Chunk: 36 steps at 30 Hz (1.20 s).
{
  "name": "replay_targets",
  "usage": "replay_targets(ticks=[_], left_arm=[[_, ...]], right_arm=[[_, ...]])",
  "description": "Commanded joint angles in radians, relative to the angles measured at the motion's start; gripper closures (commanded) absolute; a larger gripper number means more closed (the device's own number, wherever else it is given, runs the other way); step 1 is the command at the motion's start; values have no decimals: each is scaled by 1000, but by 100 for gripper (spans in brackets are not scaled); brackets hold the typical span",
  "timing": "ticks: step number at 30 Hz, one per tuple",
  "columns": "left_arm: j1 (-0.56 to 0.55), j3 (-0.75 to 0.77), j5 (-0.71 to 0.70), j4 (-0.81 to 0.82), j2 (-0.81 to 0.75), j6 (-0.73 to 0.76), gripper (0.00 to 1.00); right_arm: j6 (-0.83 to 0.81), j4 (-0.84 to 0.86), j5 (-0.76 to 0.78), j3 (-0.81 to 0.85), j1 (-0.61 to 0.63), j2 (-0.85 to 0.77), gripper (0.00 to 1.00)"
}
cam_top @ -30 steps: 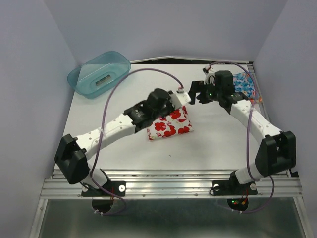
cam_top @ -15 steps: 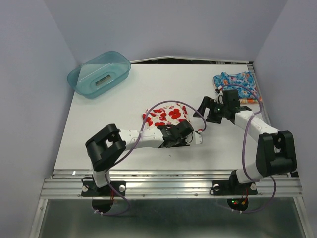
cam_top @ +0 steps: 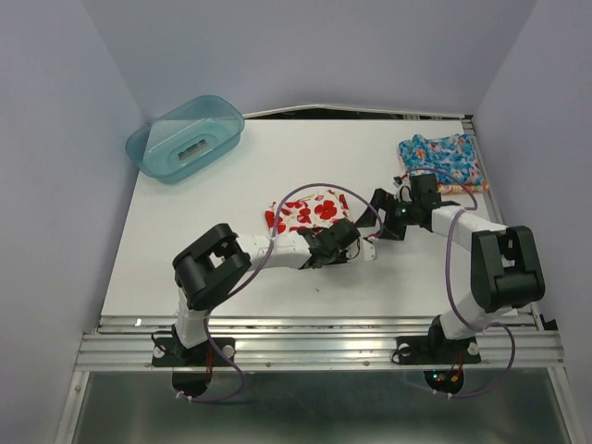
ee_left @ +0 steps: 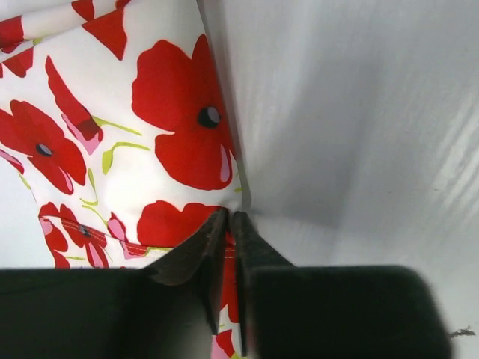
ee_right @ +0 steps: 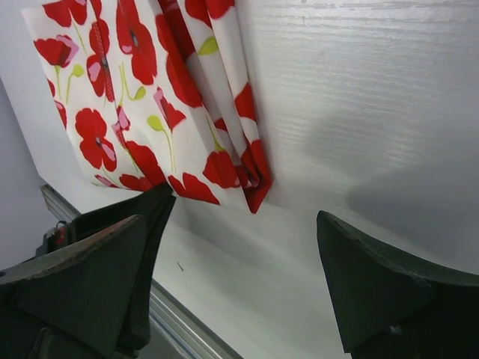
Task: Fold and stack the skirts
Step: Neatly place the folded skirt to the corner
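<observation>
- Three skirts, overhead view. The poppy skirt [cam_top: 301,211] lies near the middle of the table [cam_top: 185,259], partly folded. Its long axis runs roughly left to right with a slight tilt, and its near edge is under the left gripper [cam_top: 364,250].
- The blue skirt [cam_top: 442,157] lies folded at the far right corner. A strip of the orange skirt [cam_top: 465,189] shows at its near edge; which one lies on top I cannot tell.
- The right gripper [cam_top: 381,217] is just right of the poppy skirt. A teal tub [cam_top: 185,139] sits at the far left, well apart.
- Left wrist view. The left gripper [ee_left: 228,224] is pinched tight on the stitched hem of the poppy skirt [ee_left: 150,112], partway along the near edge. The cloth's edge runs away from the fingers, with bare table on its right.
- Right wrist view. The right gripper [ee_right: 243,213] is spread wide and holds nothing. It hangs low beside the poppy skirt [ee_right: 127,97], where several folded layers overlap and end in a point.
- Handling, as judged. The cloth is thin, light and limp. It will sag when lifted, and its layers will likely slide over one another.
- Best hold, as judged. Take a corner or the hem and pinch every layer together. The layered point nearest the right gripper looks the likely second hold, for a fold across the long axis.
</observation>
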Motion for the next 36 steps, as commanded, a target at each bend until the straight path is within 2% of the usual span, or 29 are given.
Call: replay_targets(ticks=[1,3,5,11,15,23,28,36], left_arm=[[35,48,34,-2,-21,-1,88],[52,48,57,-7,-29,-4,97],[64,48,86,-14,-43,-11,100],[108,55,224,-36,-95,-11,100],[128,69,314,-56,-122,-11,100],[174,134,390,-80,-89,-51,100],[182,163,408,-86,-69,-54,100],[188,178,442,-86,-40,-69,100]], right_arm=[[-12,60,-53,-29,-2,37,0],[-21,66,-64,-30,-2,45,0],[-31,70,-65,-30,-2,57,0],[-8,117,-119,-45,-2,100,0],[75,274,-172,-93,-2,140,0],[202,434,-193,-165,-2,175,0],[299,588,-142,-197,19,190,0],[421,792,-61,-174,64,331,0]])
